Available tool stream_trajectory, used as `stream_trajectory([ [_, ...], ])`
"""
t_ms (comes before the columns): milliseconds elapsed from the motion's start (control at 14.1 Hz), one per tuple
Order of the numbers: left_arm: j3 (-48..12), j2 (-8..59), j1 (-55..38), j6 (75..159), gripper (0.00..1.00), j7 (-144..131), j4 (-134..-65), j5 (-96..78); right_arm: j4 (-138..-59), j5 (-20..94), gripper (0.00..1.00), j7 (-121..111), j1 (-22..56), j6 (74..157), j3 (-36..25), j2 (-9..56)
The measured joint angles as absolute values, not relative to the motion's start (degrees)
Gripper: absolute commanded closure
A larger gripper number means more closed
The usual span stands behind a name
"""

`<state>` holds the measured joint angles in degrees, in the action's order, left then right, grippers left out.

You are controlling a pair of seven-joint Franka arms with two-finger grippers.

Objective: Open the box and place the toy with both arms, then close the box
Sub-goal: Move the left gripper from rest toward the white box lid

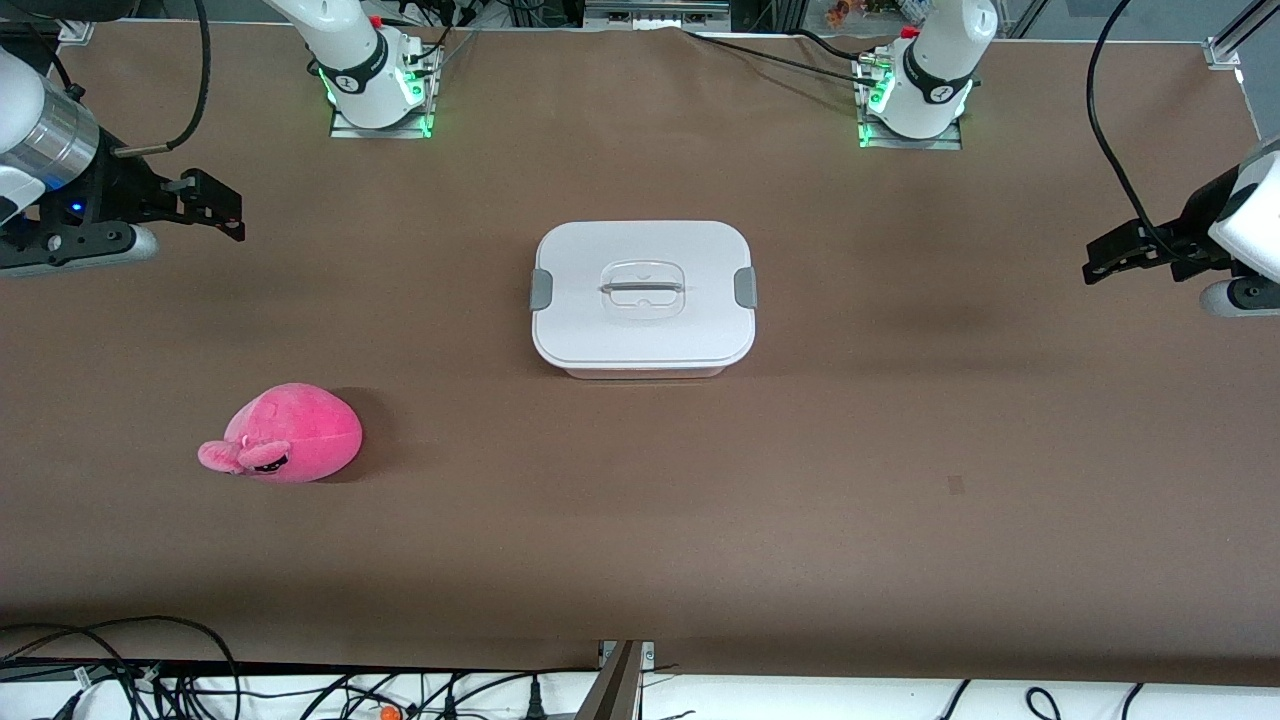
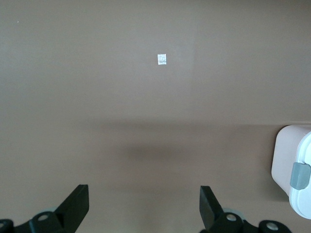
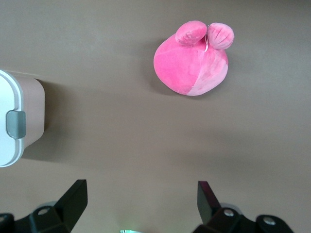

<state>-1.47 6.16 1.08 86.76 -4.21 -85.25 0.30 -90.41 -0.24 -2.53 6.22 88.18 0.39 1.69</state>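
The box (image 1: 643, 297) stands shut in the middle of the table, with its white lid on, a grey clip at each end and the clear handle on top. The pink toy (image 1: 287, 434) lies on the table nearer to the front camera, toward the right arm's end. My right gripper (image 1: 222, 208) is open and empty, up over the table's right-arm end; its wrist view shows the gripper (image 3: 141, 187), the toy (image 3: 192, 60) and a box end (image 3: 29, 111). My left gripper (image 1: 1097, 260) is open and empty over the left-arm end; its wrist view shows the gripper (image 2: 144, 191) and a box end (image 2: 286, 162).
The brown table cover (image 1: 640, 520) carries a small square mark (image 1: 956, 485), also seen in the left wrist view (image 2: 162, 59). The two arm bases (image 1: 380, 90) (image 1: 912, 100) stand along the table's robot edge. Cables (image 1: 150, 670) lie along the camera-side edge.
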Motion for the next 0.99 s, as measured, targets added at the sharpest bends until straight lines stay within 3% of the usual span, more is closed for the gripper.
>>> stream_trajectory([
  [993,-2.96,7.12,-0.28,86.78,0.00,-4.19,-84.98,0.29,-90.40,-0.23,0.00,-2.53,6.23,88.13,0.47,1.70],
])
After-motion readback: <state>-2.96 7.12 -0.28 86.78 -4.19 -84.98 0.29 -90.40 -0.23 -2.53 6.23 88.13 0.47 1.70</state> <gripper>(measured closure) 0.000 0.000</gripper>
